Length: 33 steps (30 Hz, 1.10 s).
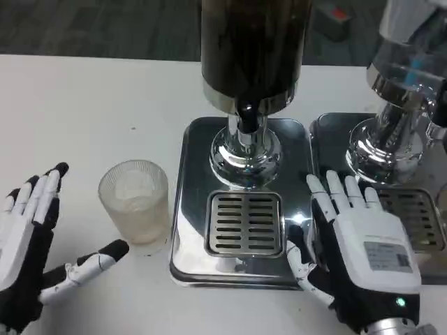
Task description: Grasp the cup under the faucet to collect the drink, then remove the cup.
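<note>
Plainly, the cup (134, 200) stood upright at lower left of centre, just left of the drip tray (183, 209), nearest the empty, spread left hand (31, 251); the right hand (360, 244) hovered open, holding nothing.

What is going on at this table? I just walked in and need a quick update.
The robot is getting ready to fill a frosted cup from the dark drink dispenser. The cup stands on the white table, left of the drip tray, not yet under the faucet. The left hand is open beside the cup; the right hand is held open at the tray's right edge.
</note>
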{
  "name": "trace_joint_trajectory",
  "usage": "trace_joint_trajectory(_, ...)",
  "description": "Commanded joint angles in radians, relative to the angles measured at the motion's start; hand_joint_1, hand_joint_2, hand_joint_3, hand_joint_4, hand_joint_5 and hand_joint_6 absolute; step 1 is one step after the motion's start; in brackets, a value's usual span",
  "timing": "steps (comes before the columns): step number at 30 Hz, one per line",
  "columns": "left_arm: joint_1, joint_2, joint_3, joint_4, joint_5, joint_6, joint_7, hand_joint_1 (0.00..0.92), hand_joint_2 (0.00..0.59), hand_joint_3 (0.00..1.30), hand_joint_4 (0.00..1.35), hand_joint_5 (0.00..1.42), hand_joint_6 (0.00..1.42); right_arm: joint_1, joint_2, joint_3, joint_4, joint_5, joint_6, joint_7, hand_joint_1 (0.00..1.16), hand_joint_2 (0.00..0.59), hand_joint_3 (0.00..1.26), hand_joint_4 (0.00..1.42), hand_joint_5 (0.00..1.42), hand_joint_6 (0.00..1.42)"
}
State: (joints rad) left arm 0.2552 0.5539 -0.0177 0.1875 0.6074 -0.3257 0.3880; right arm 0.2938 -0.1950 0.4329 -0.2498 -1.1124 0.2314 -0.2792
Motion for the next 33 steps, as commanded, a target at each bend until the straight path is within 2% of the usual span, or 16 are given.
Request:
trace_joint_trajectory(1, -0.042, -0.024, 0.009, 0.066, -0.081, -0.062, -0.021, 0.000, 0.017, 0.00, 0.00, 0.00, 0.00, 0.005, 0.003, 0.001, -0.015, -0.008, 0.006, 0.000, 0.33, 0.539, 0.09, 0.00, 0.00, 0.00)
trace_joint_trajectory(5, -0.111, -0.041, 0.004, 0.169, -0.158, -0.120, -0.059, 0.000, 0.007, 0.00, 0.00, 0.00, 0.00, 0.001, 0.004, 0.000, -0.011, -0.005, 0.007, -0.001, 0.33, 0.539, 0.09, 0.00, 0.00, 0.00)
trace_joint_trajectory(9, -0.169, -0.058, -0.002, 0.253, -0.200, -0.136, -0.092, 0.000, 0.001, 0.00, 0.00, 0.00, 0.00, 0.001, 0.008, 0.003, -0.011, -0.008, 0.011, -0.001, 0.33, 0.539, 0.11, 0.00, 0.00, 0.00)
trace_joint_trajectory(20, -0.312, -0.074, -0.059, 0.516, -0.196, -0.310, -0.098, 0.100, 0.000, 0.00, 0.00, 0.00, 0.00, 0.003, 0.024, 0.009, -0.004, -0.011, 0.022, -0.009, 0.33, 0.545, 0.11, 0.00, 0.00, 0.00)
trace_joint_trajectory(27, -0.355, -0.081, -0.088, 0.570, -0.133, -0.269, -0.036, 0.152, 0.002, 0.00, 0.00, 0.02, 0.00, 0.004, 0.032, 0.014, -0.006, -0.017, 0.034, -0.009, 0.34, 0.551, 0.12, 0.00, 0.00, 0.00)
trace_joint_trajectory(33, -0.390, -0.099, -0.105, 0.621, -0.126, -0.278, -0.031, 0.168, 0.002, 0.00, 0.00, 0.04, 0.00, 0.008, 0.040, 0.019, -0.009, -0.018, 0.046, -0.009, 0.35, 0.552, 0.12, 0.00, 0.00, 0.00)
